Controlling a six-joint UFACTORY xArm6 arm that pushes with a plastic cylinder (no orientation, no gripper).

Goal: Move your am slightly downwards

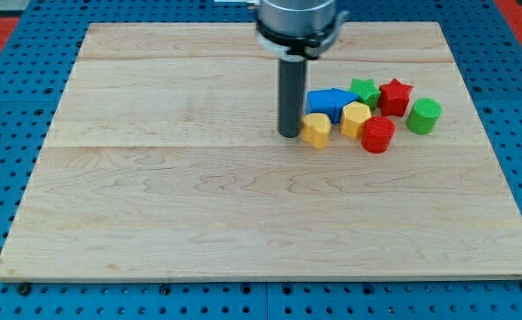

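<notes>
My tip (290, 133) rests on the wooden board (198, 204), touching or nearly touching the left side of a yellow heart-shaped block (316, 130). Right of it sit a yellow hexagonal block (356, 118), a red cylinder (378, 135) and a green cylinder (423, 116). Behind them lie a blue block (329, 101), a green star (364, 90) and a red star (394, 96). The blocks form one tight cluster at the view's upper right. The rod hangs from the arm's grey mount (298, 22) at the view's top.
The board lies on a blue perforated table (3, 98) that surrounds it on all sides. A red area shows at the view's top corners.
</notes>
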